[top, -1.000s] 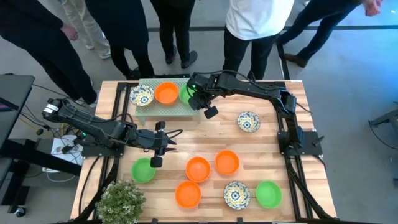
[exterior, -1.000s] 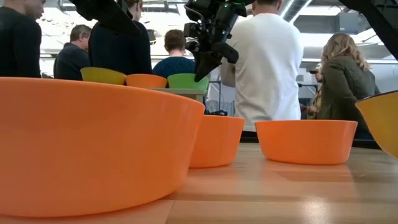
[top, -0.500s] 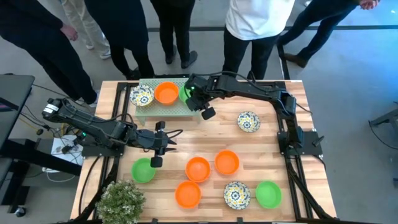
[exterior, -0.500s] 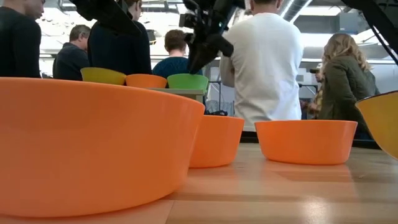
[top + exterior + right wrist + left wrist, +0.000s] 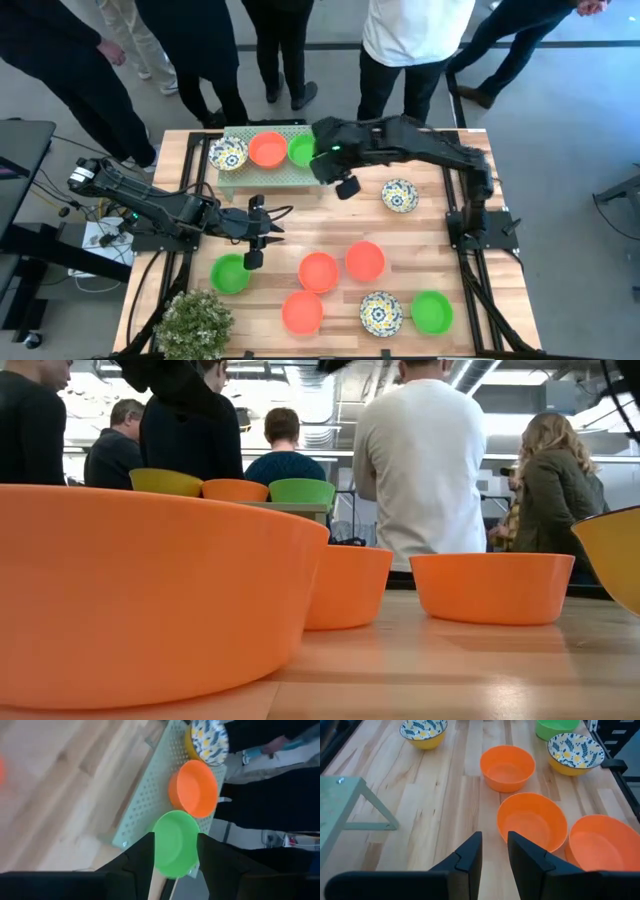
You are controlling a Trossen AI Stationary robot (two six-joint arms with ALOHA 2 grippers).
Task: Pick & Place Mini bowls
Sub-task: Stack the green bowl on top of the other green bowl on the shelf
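A pale green perforated rack (image 5: 262, 172) at the far edge carries three mini bowls: floral (image 5: 228, 153), orange (image 5: 267, 149) and green (image 5: 303, 149). My right gripper (image 5: 343, 183) hangs open and empty high above the rack's right end; in its wrist view the open fingers (image 5: 175, 840) frame the green bowl (image 5: 175, 845) far below. My left gripper (image 5: 251, 238) waits above the table's left middle, its fingers (image 5: 495, 845) a narrow gap apart, holding nothing. On the table rest a green bowl (image 5: 230, 273), three orange ones (image 5: 318, 271) (image 5: 365, 261) (image 5: 302, 312), two floral ones (image 5: 381, 312) (image 5: 400, 195) and another green one (image 5: 432, 311).
A leafy potted plant (image 5: 195, 320) stands at the near left corner. Several people stand along the far edge (image 5: 410, 40). The low view is filled by a close orange bowl (image 5: 150, 590). Bare wood lies between the rack and the near bowls (image 5: 300, 215).
My right gripper has risen from the green bowl on the rack, leaving the low view at its top, and drifted slightly toward the table's right and near side. The green bowl stays on the rack.
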